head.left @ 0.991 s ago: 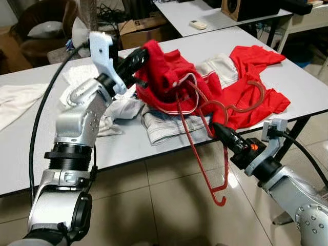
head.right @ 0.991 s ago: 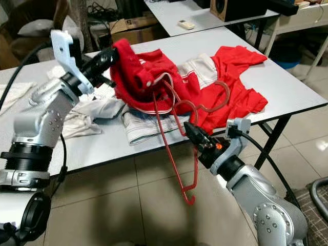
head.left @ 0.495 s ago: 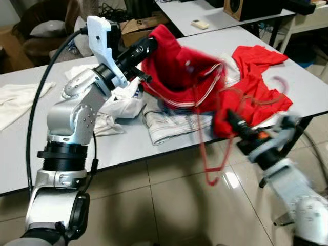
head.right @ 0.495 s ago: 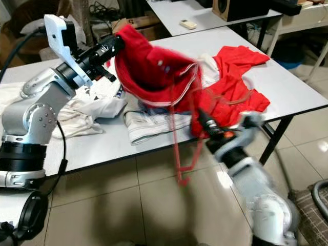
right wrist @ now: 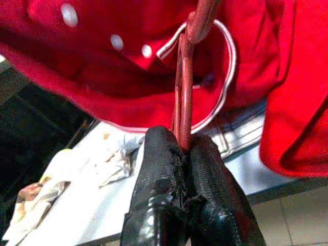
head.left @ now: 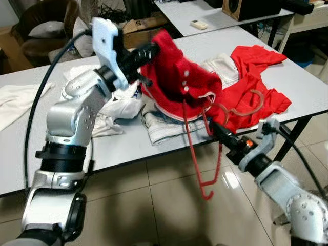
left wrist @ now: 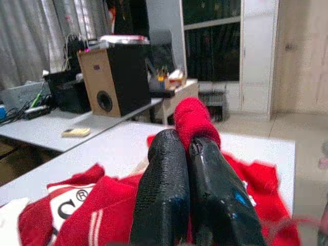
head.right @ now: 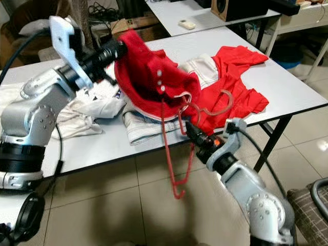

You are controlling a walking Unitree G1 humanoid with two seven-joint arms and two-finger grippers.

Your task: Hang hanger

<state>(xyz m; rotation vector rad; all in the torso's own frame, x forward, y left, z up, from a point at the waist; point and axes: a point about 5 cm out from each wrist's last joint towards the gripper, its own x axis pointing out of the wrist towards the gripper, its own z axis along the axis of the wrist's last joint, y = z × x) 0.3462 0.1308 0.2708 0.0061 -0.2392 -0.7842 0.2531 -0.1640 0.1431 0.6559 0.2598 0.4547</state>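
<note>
Right wrist view: right gripper point(right wrist: 185, 148) pinches hanger point(head.left: 199, 154); hook end over the red clothing.

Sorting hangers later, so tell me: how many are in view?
1: a red hanger held by the right gripper, dangling off the table; the pinkish curve over the red clothing is its hook. More may be hidden.

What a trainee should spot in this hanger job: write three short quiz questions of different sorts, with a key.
1. True or false: the right hand is shut on the red hanger.
2. What does the left hand grip?
A. a white towel
B. the red garment
C. a remote control
3. Fill the blank: the red hanger's lower end hangs past the edge of the ___, above the floor.

Key: 1 true; 2 B; 3 table.
</note>
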